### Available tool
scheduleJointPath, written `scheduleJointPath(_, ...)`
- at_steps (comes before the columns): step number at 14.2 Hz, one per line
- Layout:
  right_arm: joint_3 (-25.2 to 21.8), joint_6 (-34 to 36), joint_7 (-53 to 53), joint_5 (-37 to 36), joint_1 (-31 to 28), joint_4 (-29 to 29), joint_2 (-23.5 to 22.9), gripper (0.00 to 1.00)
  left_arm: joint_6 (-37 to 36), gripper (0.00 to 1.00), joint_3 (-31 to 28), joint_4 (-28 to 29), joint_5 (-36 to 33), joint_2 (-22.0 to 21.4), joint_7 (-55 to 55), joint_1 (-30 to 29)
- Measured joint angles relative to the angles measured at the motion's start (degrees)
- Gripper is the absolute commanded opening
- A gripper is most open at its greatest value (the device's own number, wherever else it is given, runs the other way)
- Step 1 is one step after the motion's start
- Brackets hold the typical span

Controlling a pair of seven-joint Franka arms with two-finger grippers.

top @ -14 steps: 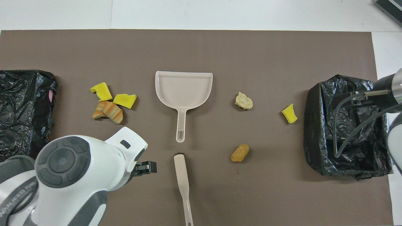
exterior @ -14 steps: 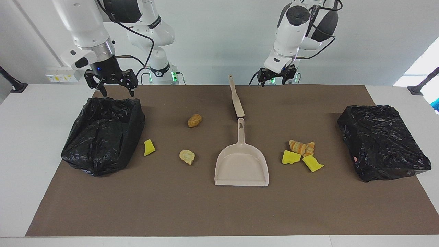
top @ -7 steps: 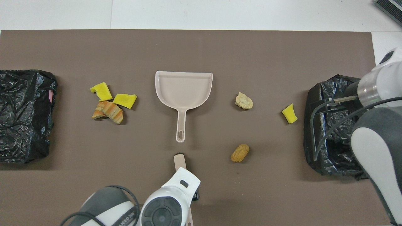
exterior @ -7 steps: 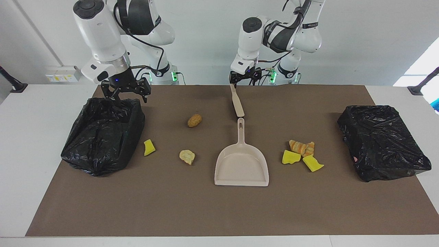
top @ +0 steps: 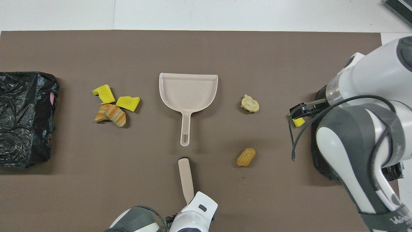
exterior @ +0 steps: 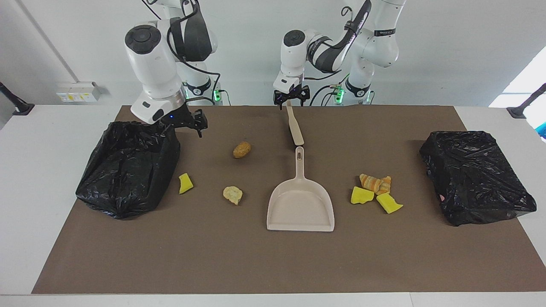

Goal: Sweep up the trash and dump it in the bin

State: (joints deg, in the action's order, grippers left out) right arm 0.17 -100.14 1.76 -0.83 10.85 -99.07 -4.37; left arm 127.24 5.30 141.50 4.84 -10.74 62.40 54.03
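The trash lies in two groups. Toward the right arm's end are a brown lump [exterior: 242, 149], a tan lump [exterior: 232, 194] and a yellow sponge chunk [exterior: 185, 183]. Toward the left arm's end, an orange bread piece [exterior: 375, 183] lies with two yellow chunks [exterior: 361, 195]. The beige dustpan [exterior: 300, 207] lies mid-table, with the brush [exterior: 294, 125] nearer the robots. My left gripper [exterior: 291, 103] hangs open just over the brush handle's end. My right gripper [exterior: 182, 127] is open over the edge of the black-lined bin [exterior: 128, 166], and in the overhead view it partly covers the lone sponge chunk [top: 299, 121].
A second black-bagged bin [exterior: 475, 175] sits at the left arm's end of the brown mat [exterior: 256, 264]. White table [exterior: 38, 179] borders the mat. In the overhead view my left wrist [top: 193, 219] hides the brush handle's end.
My left arm swung in toward the table's middle and now hangs over the brush handle. My right gripper moved off the bin's mouth toward the middle and came lower.
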Motion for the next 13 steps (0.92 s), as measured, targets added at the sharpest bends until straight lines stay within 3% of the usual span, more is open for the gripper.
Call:
scheduleJointPath(5,0.0,-3.7,4.45,0.01,2.96,0.0,-2.57,1.0,2.49,1.0,-0.1,1.08,0.0,1.03,0.18,0.99)
scheduleJointPath(7,0.01,-4.92,5.44,0.01,3.69,0.0,-3.2,1.0,2.51,0.63,-0.07,1.25,0.0,1.03,0.18,1.22)
scheduleJointPath(8,0.01,-5.25,5.69,0.01,3.91,0.0,-3.44,1.0,2.51,0.61,-0.03,1.36,0.0,1.03,0.17,1.28)
scheduleJointPath(10,0.01,-5.84,5.72,0.01,4.02,0.0,-3.76,1.0,2.51,0.45,-0.01,1.58,0.0,1.03,0.12,1.34)
scheduleJointPath(11,-0.01,-5.86,5.72,0.01,4.02,0.0,-3.78,1.0,2.51,0.34,-0.01,1.68,0.0,1.03,0.09,1.36)
scheduleJointPath(12,-0.02,-5.86,5.72,0.01,4.02,0.0,-3.78,1.0,2.51,0.14,-0.01,1.74,0.0,1.03,0.05,1.37)
scheduleJointPath(13,-0.03,-5.86,5.72,0.01,4.02,0.0,-3.78,1.0,2.51,0.0,-0.01,1.78,0.0,1.03,0.01,1.38)
